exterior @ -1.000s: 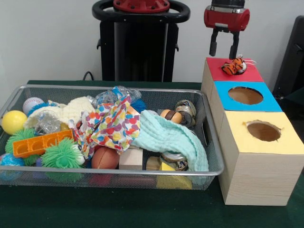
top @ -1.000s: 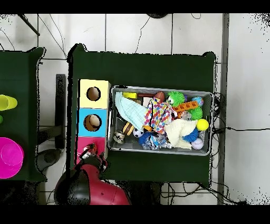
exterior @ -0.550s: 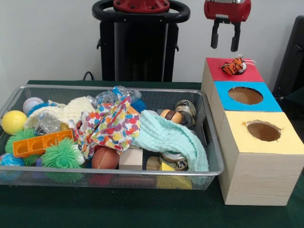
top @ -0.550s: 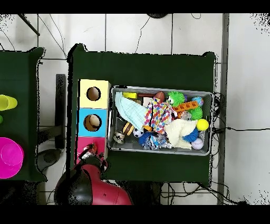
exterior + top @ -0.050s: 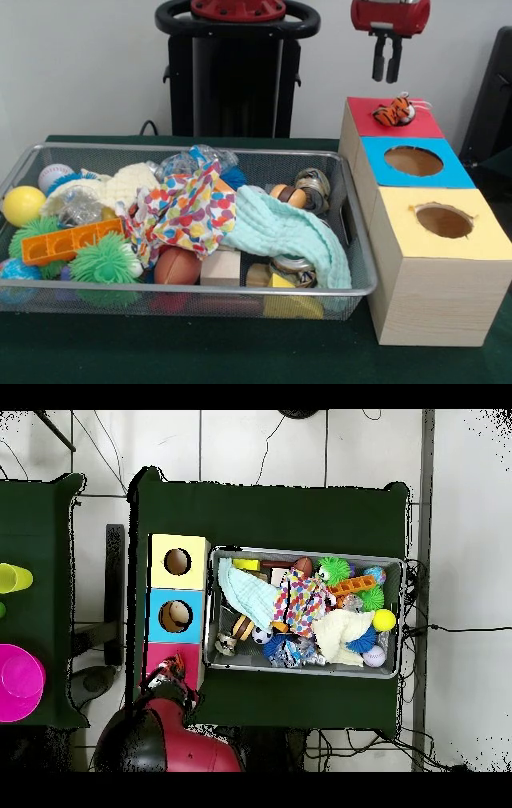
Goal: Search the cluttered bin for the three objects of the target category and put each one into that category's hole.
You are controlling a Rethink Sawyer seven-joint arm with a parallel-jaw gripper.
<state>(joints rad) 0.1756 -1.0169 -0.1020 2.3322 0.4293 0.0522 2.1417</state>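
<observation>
Many toys heaped in the wire bin [image 5: 48,152] on the left of the bench [image 5: 200,352]: yellow ball [image 5: 22,205] against the left wall, orange block [image 5: 70,240] over green spiky balls [image 5: 104,260], dotted cloth [image 5: 188,210] spread across the middle, mint cloth [image 5: 288,232] draped toward the right wall. Half buried below the cloths: brown football [image 5: 178,266], wooden block [image 5: 220,268], some striped round pieces [image 5: 290,194]. Risk here, as a judgement: remaining target things possibly hidden under the two cloths, so easy to miss; also easy to catch a fold of cloth with a pick and drag neighbours out over the rim.

Right of the bin, three boxes in a row: yellow box [image 5: 480,240] nearest, blue box [image 5: 376,168] behind it, both with open holes; red box [image 5: 360,116] at the far end. On the red top, small tiger toy [image 5: 394,112], lying on the surface and not dropped inside; no hole to be seen there, perhaps covered by the toy. Main danger: toy lodged on the hole's edge and counted as delivered, or knocked off the box by a later pass.

High above that box, gripper [image 5: 385,68], jaws drawn nearly together, grasping nothing, well apart from the toy. Pushing down with the jaws so clenched: possible to press the toy in, also possible to flick it sideways.
</observation>
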